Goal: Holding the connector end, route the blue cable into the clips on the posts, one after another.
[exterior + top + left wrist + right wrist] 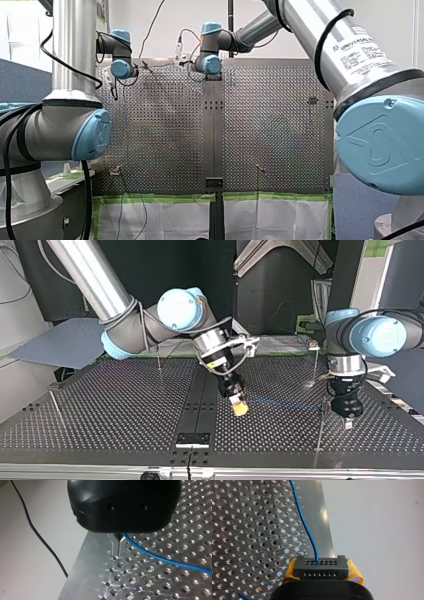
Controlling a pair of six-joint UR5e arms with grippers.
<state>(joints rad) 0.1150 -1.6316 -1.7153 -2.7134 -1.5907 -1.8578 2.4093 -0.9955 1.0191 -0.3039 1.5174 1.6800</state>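
Over the perforated table [125, 405], close to its edge nearest the top view's camera, my right gripper [322, 568] clamps the black connector [321, 565] between yellow pads [355, 572] — the blue cable [306, 528] runs from it across bare holes to my left gripper [348, 423], low by the lettered side edge; whether that one grips cannot be told — a thin post [319, 432] stands just beside it
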